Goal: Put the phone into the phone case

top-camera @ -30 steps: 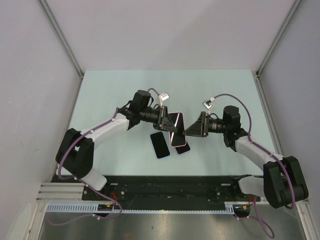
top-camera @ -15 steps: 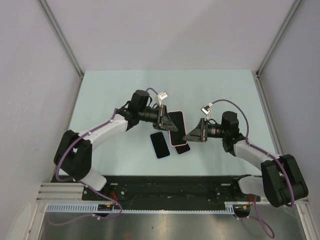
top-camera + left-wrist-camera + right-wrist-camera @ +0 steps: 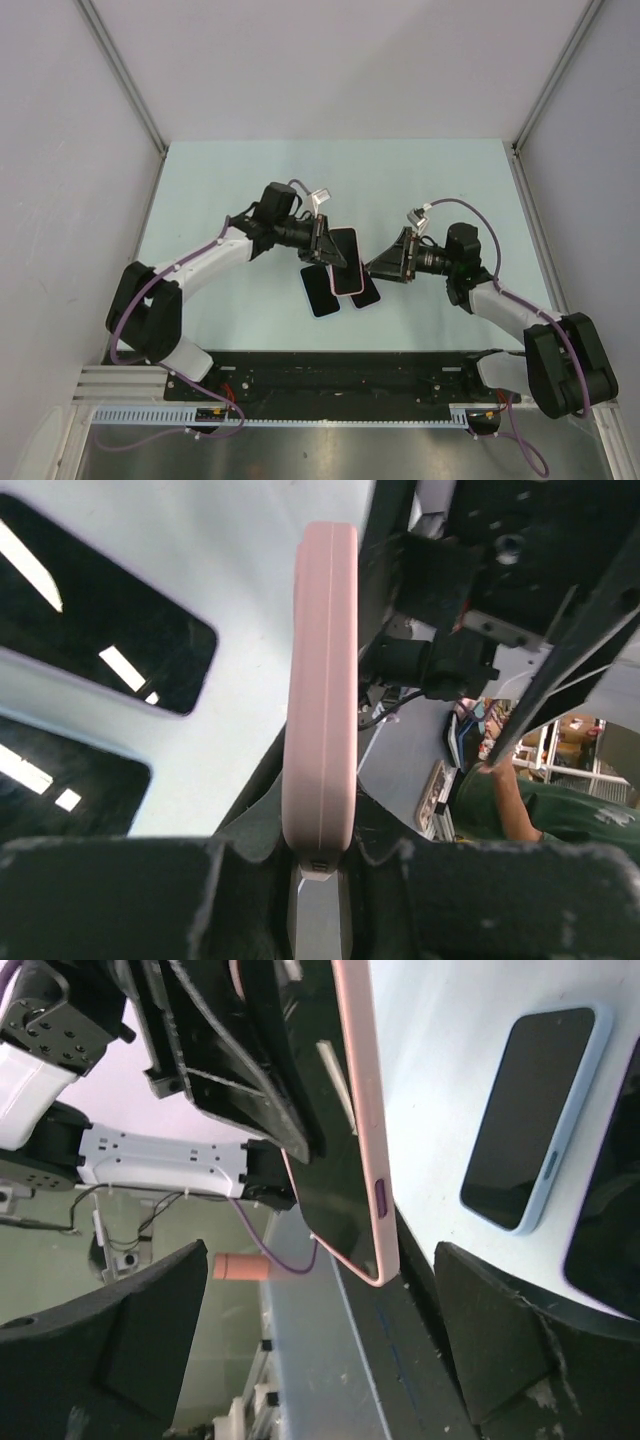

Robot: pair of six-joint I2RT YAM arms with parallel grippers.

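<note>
Over the middle of the pale table (image 3: 220, 180), seen from above, the left gripper (image 3: 326, 250) is clamped on the pink phone case (image 3: 345, 262). It holds the case clear of the surface, dark face up and tilted. Underneath, two phones lie flat on the table: a dark phone (image 3: 319, 291) in plain sight, and a second phone (image 3: 368, 297) half hidden beneath the case. The right gripper (image 3: 384, 266) sits on the other side, just beside the case's edge.

On to the left wrist: the case stands edge-on, pinched at its lower end between the black fingers (image 3: 110, 900), and both table phones show off to the left.

Right wrist now: the jaws are spread wide, and the case's pink rim runs down between them, apart from both as far as I can see. A blue-rimmed phone (image 3: 535, 1120) lies flat beyond. Whether a phone already sits inside the pink case, I cannot tell.
</note>
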